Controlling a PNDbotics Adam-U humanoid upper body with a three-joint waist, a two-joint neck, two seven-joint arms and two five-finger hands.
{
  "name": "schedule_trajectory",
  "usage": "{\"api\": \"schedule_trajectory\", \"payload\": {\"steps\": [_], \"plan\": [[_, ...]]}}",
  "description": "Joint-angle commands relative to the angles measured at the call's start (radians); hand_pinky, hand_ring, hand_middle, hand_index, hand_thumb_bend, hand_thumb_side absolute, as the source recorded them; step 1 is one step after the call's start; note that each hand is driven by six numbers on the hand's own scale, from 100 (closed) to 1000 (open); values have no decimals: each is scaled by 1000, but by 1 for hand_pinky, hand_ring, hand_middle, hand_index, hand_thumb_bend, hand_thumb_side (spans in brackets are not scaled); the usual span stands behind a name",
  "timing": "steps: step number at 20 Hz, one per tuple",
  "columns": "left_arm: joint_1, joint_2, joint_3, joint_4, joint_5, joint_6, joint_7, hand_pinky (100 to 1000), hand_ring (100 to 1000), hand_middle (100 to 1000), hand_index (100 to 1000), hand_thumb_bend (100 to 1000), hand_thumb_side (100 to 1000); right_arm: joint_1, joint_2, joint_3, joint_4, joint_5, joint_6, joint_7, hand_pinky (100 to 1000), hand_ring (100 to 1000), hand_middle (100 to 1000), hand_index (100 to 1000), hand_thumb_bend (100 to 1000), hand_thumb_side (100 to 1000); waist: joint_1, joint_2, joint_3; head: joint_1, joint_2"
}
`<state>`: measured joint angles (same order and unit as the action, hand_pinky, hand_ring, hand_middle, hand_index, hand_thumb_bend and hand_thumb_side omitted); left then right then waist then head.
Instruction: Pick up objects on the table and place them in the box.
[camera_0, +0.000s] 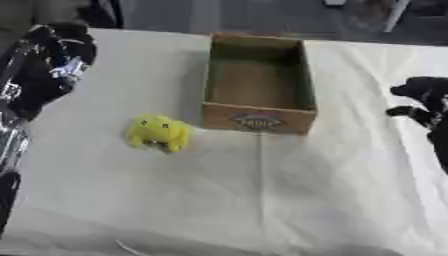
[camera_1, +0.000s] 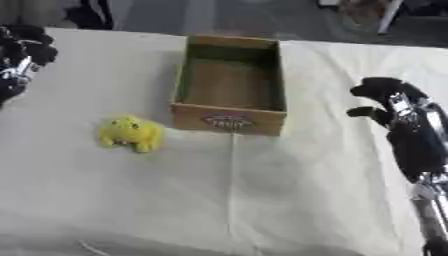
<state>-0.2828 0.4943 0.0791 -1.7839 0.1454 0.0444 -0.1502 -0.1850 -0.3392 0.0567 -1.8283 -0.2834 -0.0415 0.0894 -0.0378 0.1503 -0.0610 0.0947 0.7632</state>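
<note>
A small yellow plush toy (camera_0: 158, 132) lies on the white cloth, just left of the box's near corner. The open cardboard box (camera_0: 259, 119) stands at mid-table and nothing shows inside it. My left hand (camera_0: 54, 55) hovers at the left edge, above and to the left of the toy, with its fingers curled and nothing in them. My right hand (camera_1: 394, 107) is raised at the right, well clear of the box, with its fingers bent and nothing in them.
The white cloth (camera_0: 262, 200) covers the table and has a long crease running from the box toward the near edge. Dark floor and furniture legs show beyond the far edge.
</note>
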Motion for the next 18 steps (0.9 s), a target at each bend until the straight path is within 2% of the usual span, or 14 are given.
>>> {"api": "schedule_trajectory", "payload": {"steps": [1,4,7,12,18], "plan": [[-18,53,7,-23,-28,-4,-15,771,710,682,776,328,299,-9,-17,-7,-15,-3,0,0,632,804,644,727,100,669,5,-15,0,-2,4],[-26,102,-8,-24,-78,-8,-42,769,712,691,786,333,269,-9,-19,-5,-15,-4,0,1,632,804,644,727,100,668,7,-16,-2,-1,6],[-42,169,-34,-20,-135,-18,-76,770,724,708,800,387,254,-9,-21,-4,-15,-5,0,2,632,804,644,727,100,668,9,-19,-5,1,6],[-103,297,-111,19,-241,-58,-177,769,736,724,820,477,240,-8,-24,2,-16,-5,2,8,631,804,644,727,100,665,10,-23,-19,8,7],[-207,370,-212,128,-356,-114,-281,757,736,728,829,580,244,-7,-26,9,-15,-4,4,14,631,804,644,727,100,666,14,-27,-40,19,7]]}}
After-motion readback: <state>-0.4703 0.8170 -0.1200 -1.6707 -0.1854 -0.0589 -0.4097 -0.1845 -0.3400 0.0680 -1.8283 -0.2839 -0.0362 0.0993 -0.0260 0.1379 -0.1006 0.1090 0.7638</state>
